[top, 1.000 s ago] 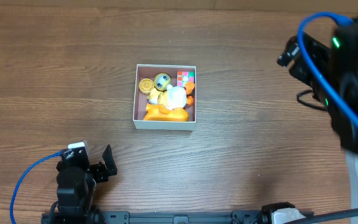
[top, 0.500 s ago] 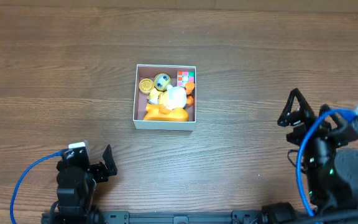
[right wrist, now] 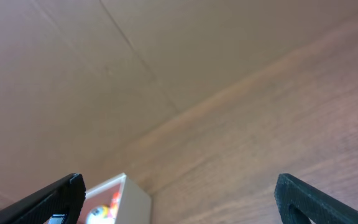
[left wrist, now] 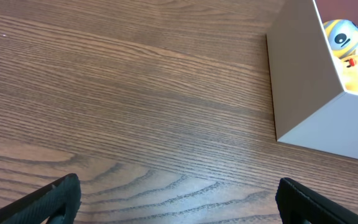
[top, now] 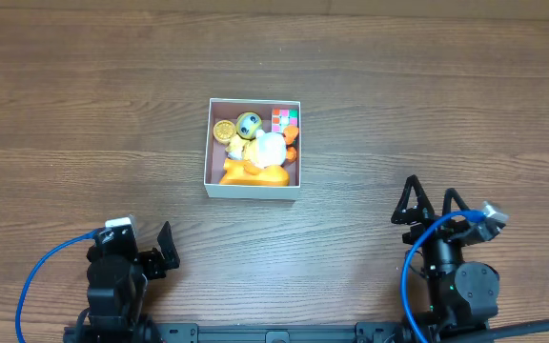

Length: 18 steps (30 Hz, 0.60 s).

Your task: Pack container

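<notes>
The container [top: 253, 190] sits mid-counter [top: 398, 95], crowded with toys [top: 258, 152]. The left hand [left wrist: 179, 196] and right hand [top: 428, 198] are spread wide and empty, well apart from it. A careless reach could clip its thin wall, shoving the box or spilling toys.

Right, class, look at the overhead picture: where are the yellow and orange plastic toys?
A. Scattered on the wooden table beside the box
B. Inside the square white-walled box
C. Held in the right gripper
B: the yellow and orange toys all lie within the thin white walls of the square open-topped container, none out on the wooden table.
</notes>
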Motion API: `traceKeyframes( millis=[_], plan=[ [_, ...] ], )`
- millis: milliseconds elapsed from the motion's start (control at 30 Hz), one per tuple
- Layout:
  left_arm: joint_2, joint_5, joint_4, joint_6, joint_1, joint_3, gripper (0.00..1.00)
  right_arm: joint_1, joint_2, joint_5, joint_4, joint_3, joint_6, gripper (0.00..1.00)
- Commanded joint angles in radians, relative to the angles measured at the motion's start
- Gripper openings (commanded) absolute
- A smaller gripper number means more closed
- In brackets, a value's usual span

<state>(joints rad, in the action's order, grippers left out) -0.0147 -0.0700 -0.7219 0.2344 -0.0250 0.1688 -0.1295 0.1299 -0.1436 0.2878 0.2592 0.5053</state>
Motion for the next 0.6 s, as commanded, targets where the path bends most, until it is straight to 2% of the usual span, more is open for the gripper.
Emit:
traceKeyframes(
  millis=[0,200,567],
  plan=[
    [0.011,0.016,0.0,-0.014,0.006,-0.008,1.0,0.008,-0.053,0.006,0.003,-0.068,0.003,1.0],
    [0.011,0.016,0.001,-0.014,0.006,-0.008,1.0,0.008,-0.074,0.008,0.032,-0.078,-0.112,1.0],
    [0.011,0.016,0.001,-0.014,0.006,-0.008,1.0,0.007,-0.118,0.057,0.061,-0.154,-0.117,1.0]
  ],
)
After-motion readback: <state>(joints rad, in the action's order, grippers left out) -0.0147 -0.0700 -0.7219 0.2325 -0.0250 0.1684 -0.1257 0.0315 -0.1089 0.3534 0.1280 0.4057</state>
